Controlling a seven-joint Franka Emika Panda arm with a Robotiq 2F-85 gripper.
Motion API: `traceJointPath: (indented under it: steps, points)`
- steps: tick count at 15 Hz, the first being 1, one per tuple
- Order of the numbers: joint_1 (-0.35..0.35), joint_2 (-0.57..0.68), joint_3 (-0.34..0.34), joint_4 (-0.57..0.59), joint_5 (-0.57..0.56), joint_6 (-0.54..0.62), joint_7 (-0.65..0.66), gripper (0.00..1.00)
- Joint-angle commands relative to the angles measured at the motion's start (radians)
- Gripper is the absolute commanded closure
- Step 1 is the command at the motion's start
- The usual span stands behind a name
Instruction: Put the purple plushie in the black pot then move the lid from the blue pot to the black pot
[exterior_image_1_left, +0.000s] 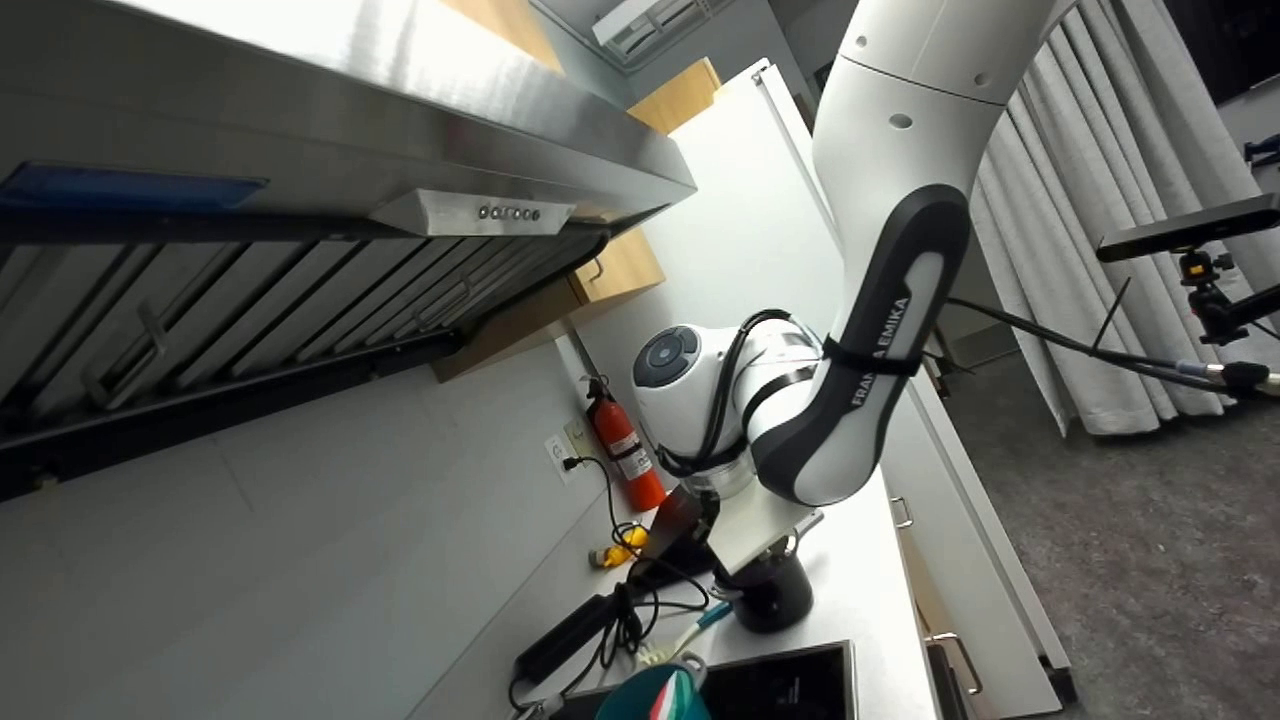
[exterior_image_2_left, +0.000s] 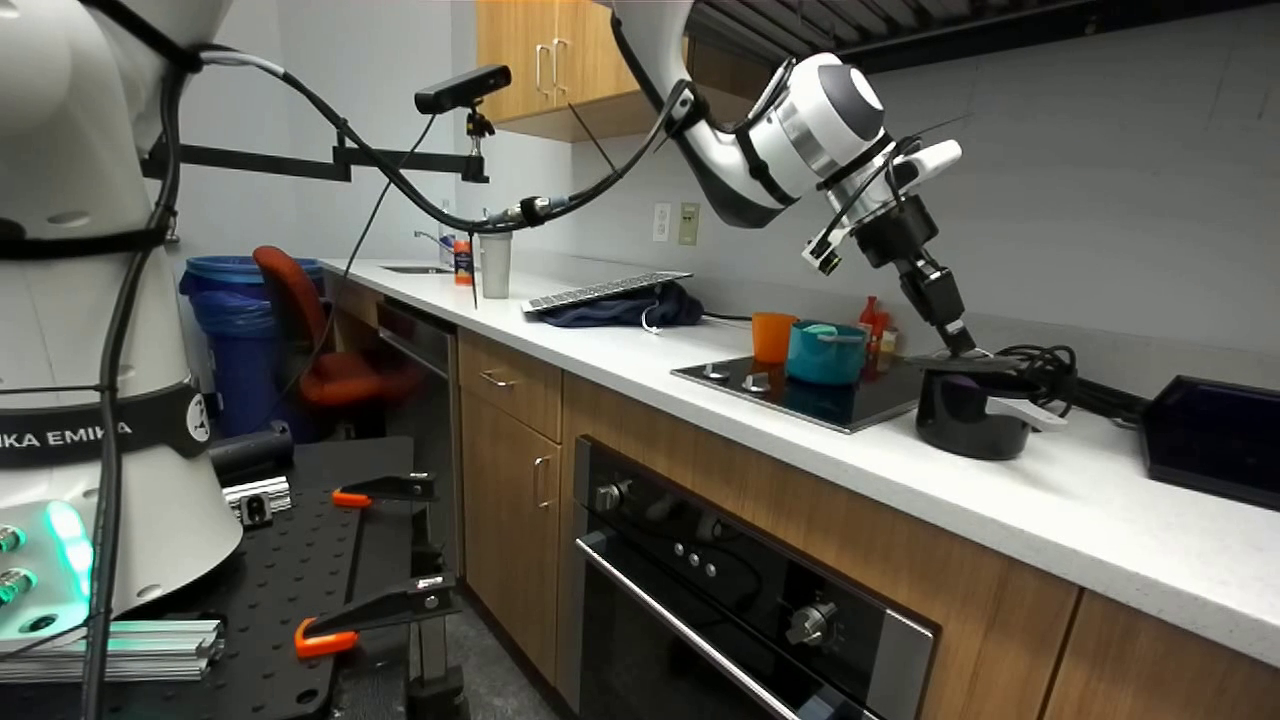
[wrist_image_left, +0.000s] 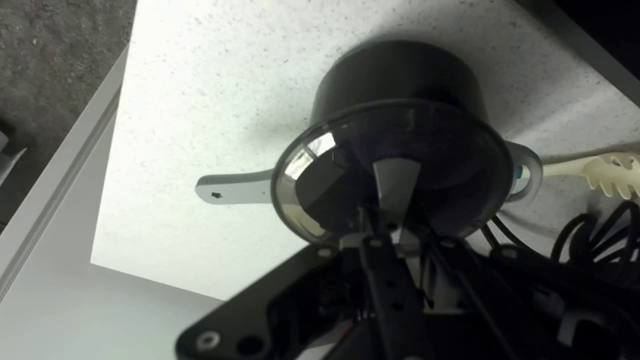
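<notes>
- Lid (wrist_image_left: 345, 165), see-through and tilted, hangs from the jaws, which pinch its grey handle (wrist_image_left: 396, 182) with barely a gap; it lies over the black pot (wrist_image_left: 397, 70), contact unclear.
- Purple plushie (exterior_image_2_left: 962, 381), partly visible, sits in the black pot beneath the jaws.
- Pot handle (wrist_image_left: 232, 187), off to one side of the jaws, bears a dark mark too small to read.
- Arm (exterior_image_1_left: 915, 130) above the jaws reads "FRANKA EMIKA", a black strap (exterior_image_1_left: 870, 357) crossing the letters; its base (exterior_image_2_left: 130, 540), well apart, shows "KA EMIKA".
- Pasta server (wrist_image_left: 595, 167) and black cables (exterior_image_2_left: 1055, 370) lie on the surface (exterior_image_2_left: 1110, 490) near the jaws, beside the black pot.
- Blue pot (exterior_image_2_left: 826, 358) stands farther from the jaws on the cooktop (exterior_image_2_left: 870, 405), orange cup (exterior_image_2_left: 773, 337) and red bottle (exterior_image_2_left: 868, 312) near it.
- Fire extinguisher (exterior_image_1_left: 628, 450), beyond the jaws by the wall; label unreadable.
</notes>
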Motion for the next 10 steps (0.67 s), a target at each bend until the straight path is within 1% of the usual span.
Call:
traceJointPath:
  steps: [1, 8, 10]
  points:
    - [-0.014, 0.020, 0.009, 0.028, 0.022, 0.017, -0.015, 0.97]
    - [-0.004, 0.026, 0.011, 0.063, 0.031, 0.005, -0.014, 0.97]
    - [-0.013, 0.028, 0.015, 0.076, 0.039, 0.005, -0.027, 0.97]
